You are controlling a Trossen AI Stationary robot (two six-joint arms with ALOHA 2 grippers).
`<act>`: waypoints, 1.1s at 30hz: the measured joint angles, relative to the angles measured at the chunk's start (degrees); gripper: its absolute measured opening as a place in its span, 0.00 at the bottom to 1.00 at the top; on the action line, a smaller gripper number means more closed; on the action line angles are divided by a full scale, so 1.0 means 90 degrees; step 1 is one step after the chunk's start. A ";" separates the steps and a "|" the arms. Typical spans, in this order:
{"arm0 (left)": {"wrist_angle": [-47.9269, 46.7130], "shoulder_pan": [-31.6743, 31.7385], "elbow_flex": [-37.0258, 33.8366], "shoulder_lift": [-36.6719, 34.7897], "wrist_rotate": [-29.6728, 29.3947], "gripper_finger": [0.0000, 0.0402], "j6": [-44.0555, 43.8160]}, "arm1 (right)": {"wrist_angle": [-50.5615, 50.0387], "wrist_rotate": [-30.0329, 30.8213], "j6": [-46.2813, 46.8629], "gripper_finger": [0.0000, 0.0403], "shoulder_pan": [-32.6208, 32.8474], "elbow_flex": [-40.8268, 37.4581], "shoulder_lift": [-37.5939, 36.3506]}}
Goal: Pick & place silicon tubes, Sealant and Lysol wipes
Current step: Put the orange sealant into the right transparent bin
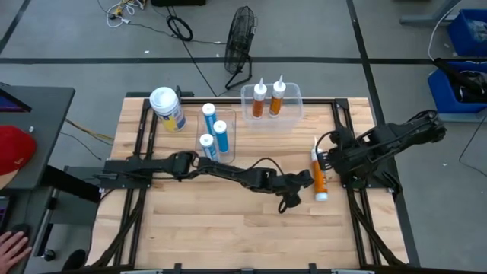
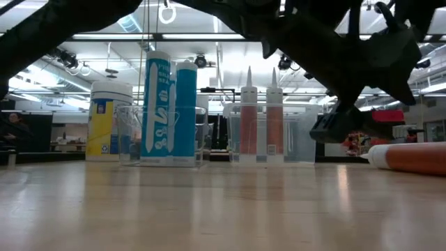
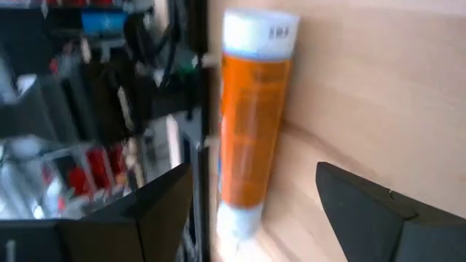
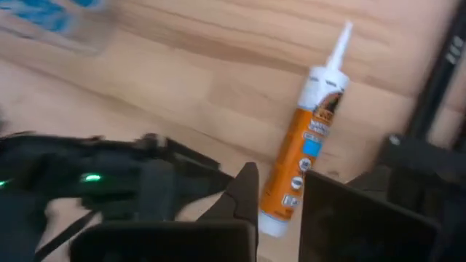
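While the left gripper point(image 1: 304, 183) reaches across the table with fingers spread and nothing between them, the orange sealant tube point(image 1: 318, 176) lies flat just ahead, near the right edge. To grasp well, it should probably centre over the tube's body and close across its width, not near the nozzle. The tube is orange with a white nozzle and a small blue label patch. The right gripper point(image 1: 332, 156) waits beside it, closed.
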 joint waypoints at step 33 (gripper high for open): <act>-0.3516 -0.0474 0.0005 -0.0639 -0.1934 0.34 -0.5042 | 0.0810 -0.0118 -0.3124 0.00 -0.4212 -0.2922 0.1703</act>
